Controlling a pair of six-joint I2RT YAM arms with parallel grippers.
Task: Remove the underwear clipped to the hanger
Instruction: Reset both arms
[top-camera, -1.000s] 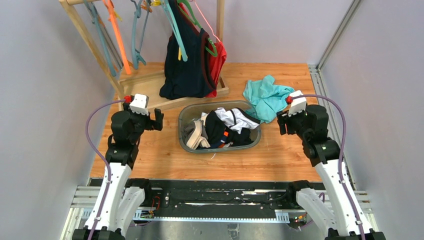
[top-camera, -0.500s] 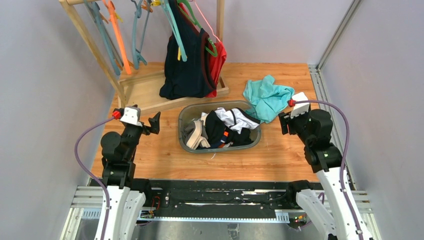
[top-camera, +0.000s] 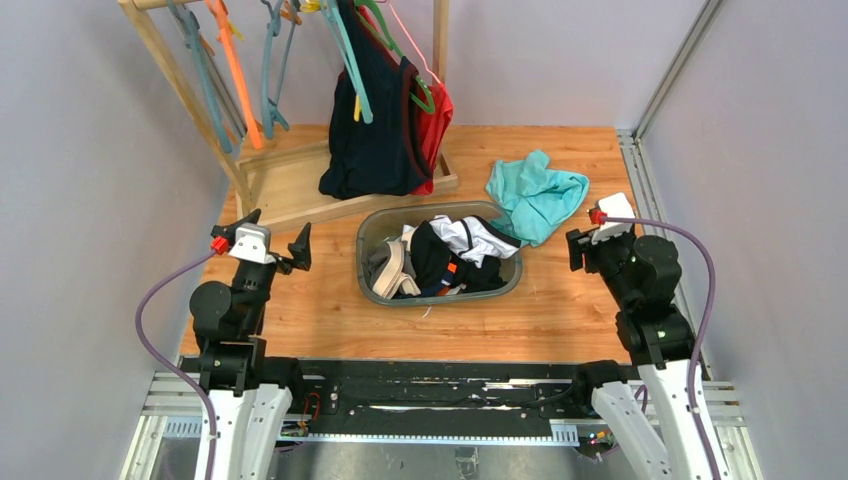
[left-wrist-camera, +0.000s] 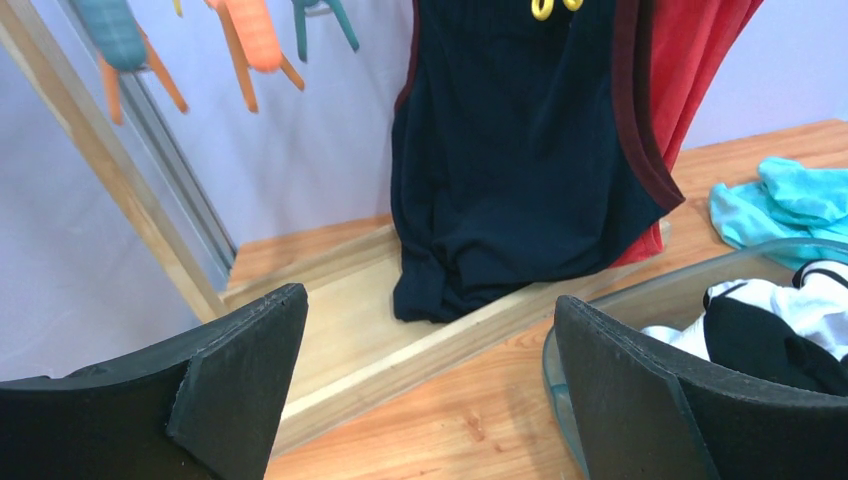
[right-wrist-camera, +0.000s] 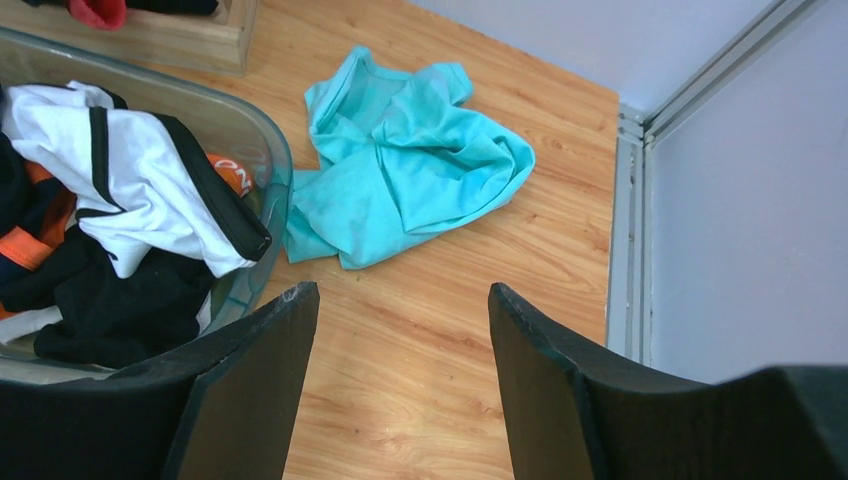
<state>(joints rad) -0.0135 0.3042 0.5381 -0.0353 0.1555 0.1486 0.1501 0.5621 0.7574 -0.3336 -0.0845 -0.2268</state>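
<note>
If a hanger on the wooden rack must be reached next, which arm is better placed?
Probably the left. The left gripper stands open near the wooden rack, its camera facing it. The right gripper, also open, sits beyond the bin, near the teal cloth.

At the middle of my table (top-camera: 330, 310), a basin (top-camera: 362, 250) sits between my two arms, with the underwear (top-camera: 440, 255) heaped inside it. My left gripper (left-wrist-camera: 428, 300) hangs to the basin's left, apart from it. My right gripper (right-wrist-camera: 400, 290) hangs to its right, near the side rail (top-camera: 630, 160). A rack (top-camera: 290, 185) stands behind the basin and to the left, its base on the tabletop and hangers (top-camera: 235, 70) dangling from its top. A tank top (top-camera: 375, 130) hangs at the rack's right end, its hem on the base. A loose cloth (top-camera: 535, 195) lies behind the basin's right end, touching the rim.
</note>
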